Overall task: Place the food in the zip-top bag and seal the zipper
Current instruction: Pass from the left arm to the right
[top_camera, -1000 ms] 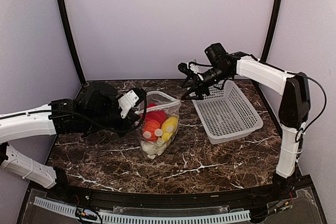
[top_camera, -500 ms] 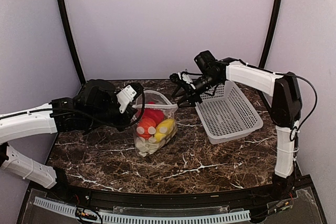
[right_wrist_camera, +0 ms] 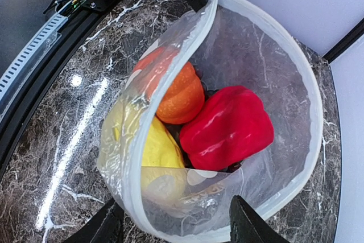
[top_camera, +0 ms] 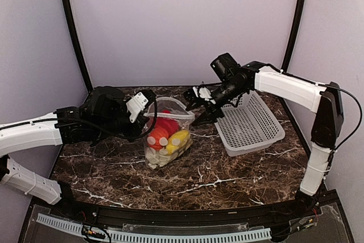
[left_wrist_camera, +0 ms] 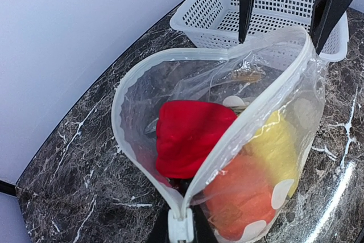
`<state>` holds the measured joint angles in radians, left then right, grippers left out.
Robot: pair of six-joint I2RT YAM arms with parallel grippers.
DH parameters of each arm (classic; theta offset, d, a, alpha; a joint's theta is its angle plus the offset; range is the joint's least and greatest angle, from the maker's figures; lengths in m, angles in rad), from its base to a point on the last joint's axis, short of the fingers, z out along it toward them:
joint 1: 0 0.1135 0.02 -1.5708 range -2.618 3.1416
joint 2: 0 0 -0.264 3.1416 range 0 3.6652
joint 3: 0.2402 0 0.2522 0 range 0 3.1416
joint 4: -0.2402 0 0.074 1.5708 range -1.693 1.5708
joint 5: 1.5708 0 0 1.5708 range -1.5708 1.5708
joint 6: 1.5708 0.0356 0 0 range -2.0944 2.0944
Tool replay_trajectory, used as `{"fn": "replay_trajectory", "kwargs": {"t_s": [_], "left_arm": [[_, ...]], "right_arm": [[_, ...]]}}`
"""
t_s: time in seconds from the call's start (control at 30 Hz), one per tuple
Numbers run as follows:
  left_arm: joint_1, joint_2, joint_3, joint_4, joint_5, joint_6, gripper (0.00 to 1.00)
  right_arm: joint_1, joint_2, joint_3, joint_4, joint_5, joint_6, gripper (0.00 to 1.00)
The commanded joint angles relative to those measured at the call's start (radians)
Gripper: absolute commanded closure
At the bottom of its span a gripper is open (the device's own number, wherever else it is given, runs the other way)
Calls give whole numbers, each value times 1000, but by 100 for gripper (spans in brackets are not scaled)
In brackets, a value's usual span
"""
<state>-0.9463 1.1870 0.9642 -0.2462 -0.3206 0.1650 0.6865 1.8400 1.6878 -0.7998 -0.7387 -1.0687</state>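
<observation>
A dark marble table (top_camera: 227, 180) fills your workspace, walled in by pale panels. On its right side sits a white mesh basket (top_camera: 250, 123), with nothing visible inside it. Your right arm (top_camera: 284, 83) reaches across the basket's far left corner.

Just left of the basket, near the table's middle, the zip-top bag (top_camera: 165, 140) stands upright with its mouth wide open. The food is inside it. A red pepper (left_wrist_camera: 190, 138) lies on top toward the back, and an orange-red round food (right_wrist_camera: 176, 92) is beside it. A yellow oblong (right_wrist_camera: 148, 146) presses against the clear front wall, and a white lumpy vegetable (top_camera: 154, 156) sits at the bottom. The zipper (left_wrist_camera: 128, 89) is unsealed and runs as 1 whitish loop around the mouth.

Your left gripper (left_wrist_camera: 181, 233) has its 2 fingers pressed together, pinching the near end of the zipper and holding that corner up. Your right gripper (left_wrist_camera: 278, 41) is at the far end of the mouth, close to the basket. Its 2 fingers are spread wide and straddle the rim. You cannot tell whether either finger touches the plastic.
</observation>
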Motion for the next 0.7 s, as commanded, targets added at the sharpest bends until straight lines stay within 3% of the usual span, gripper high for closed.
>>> {"fn": "replay_trajectory", "kwargs": {"t_s": [0.0, 0.13, 0.3, 0.33, 0.67], "left_arm": [[5, -21, -10, 45, 7, 17, 99], [5, -26, -9, 38, -3, 25, 99], [6, -38, -23, 41, -16, 51, 99], [6, -37, -25, 42, -16, 56, 99], [9, 30, 7, 94, 83, 46, 99]], "right_arm": [[29, 49, 12, 32, 89, -6, 42], [33, 72, 36, 34, 159, -4, 59], [31, 3, 7, 27, 297, -61, 97], [31, -13, 6, 27, 320, -69, 100], [57, -73, 131, -106, 353, -56, 100]]}}
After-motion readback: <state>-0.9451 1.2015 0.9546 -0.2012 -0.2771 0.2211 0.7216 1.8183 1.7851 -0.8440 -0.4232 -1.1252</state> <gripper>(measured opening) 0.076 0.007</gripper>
